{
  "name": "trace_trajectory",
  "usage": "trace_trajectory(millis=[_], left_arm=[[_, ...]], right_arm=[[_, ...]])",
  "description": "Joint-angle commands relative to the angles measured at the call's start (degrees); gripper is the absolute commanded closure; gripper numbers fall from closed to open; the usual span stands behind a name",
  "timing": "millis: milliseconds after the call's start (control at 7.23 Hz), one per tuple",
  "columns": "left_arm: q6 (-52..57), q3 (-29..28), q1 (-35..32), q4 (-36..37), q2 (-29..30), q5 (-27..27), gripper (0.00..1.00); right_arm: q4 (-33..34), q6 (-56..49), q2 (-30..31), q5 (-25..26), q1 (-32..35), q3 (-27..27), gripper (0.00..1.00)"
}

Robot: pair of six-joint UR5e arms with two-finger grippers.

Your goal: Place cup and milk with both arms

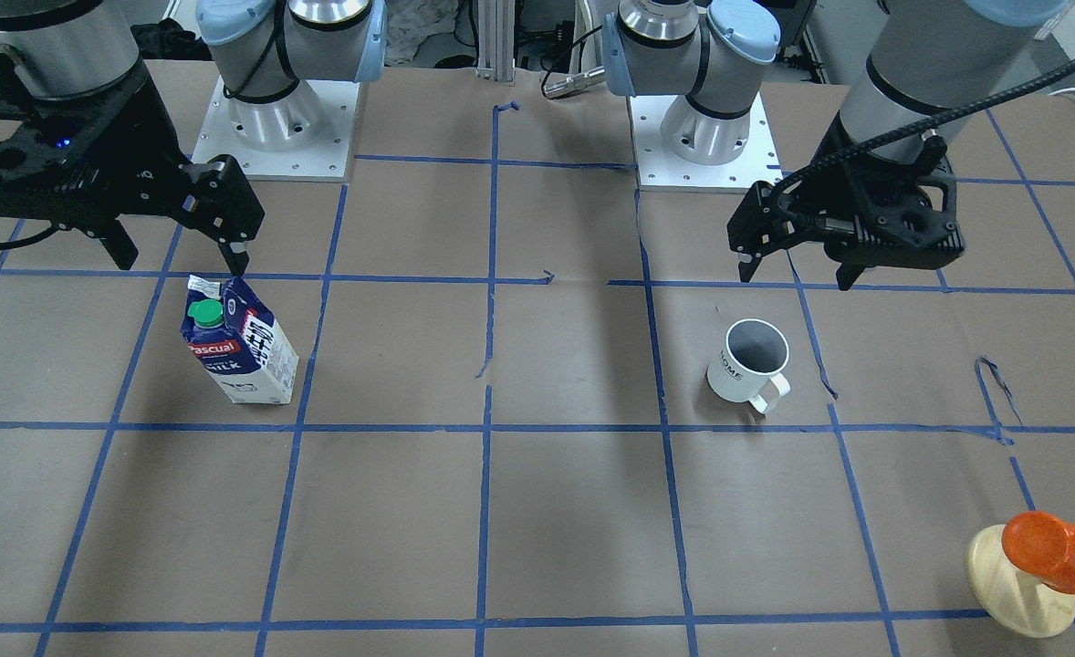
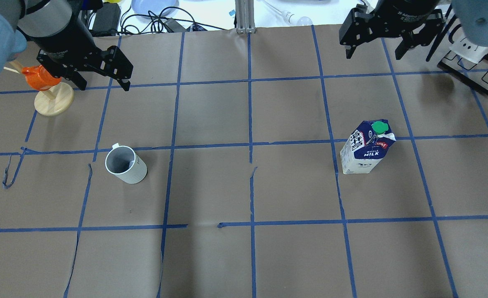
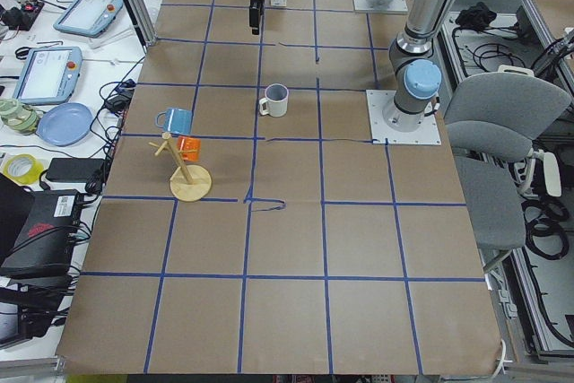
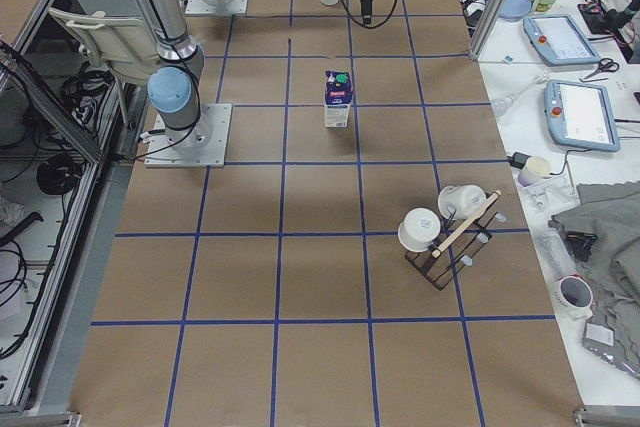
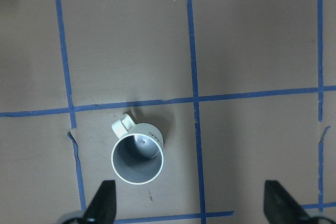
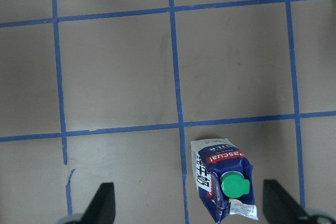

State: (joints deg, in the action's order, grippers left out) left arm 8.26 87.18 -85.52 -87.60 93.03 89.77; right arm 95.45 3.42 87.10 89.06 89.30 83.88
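Observation:
The white cup point(image 1: 747, 362) stands upright on the brown table, handle toward the operators' side; it also shows in the overhead view point(image 2: 126, 165) and the left wrist view point(image 5: 137, 156). My left gripper point(image 1: 798, 274) hangs open and empty well above the table, near the cup. The blue and white milk carton point(image 1: 241, 342) with its green cap stands upright, also in the overhead view point(image 2: 366, 149) and the right wrist view point(image 6: 226, 179). My right gripper point(image 1: 182, 263) is open and empty, high above the table near the carton.
A wooden mug stand with an orange mug point(image 1: 1039, 566) stands at the table's far left corner, with a blue mug point(image 3: 175, 119) on it. A black rack with white cups point(image 4: 450, 232) stands at the far right. The two arm bases point(image 1: 273, 128) sit at the robot's edge.

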Motion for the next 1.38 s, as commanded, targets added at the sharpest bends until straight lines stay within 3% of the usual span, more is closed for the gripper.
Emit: trace_trajectory(millis=[0, 1245], left_arm=[[0.00, 0.01, 0.00, -0.12, -0.21, 0.14, 0.00], [0.00, 1.41, 0.44, -0.47, -0.21, 0.14, 0.00]], right_arm=[[0.00, -0.08, 0.00, -0.03, 0.00, 0.06, 0.00], [-0.09, -0.08, -0.09, -0.03, -0.09, 0.14, 0.00]])
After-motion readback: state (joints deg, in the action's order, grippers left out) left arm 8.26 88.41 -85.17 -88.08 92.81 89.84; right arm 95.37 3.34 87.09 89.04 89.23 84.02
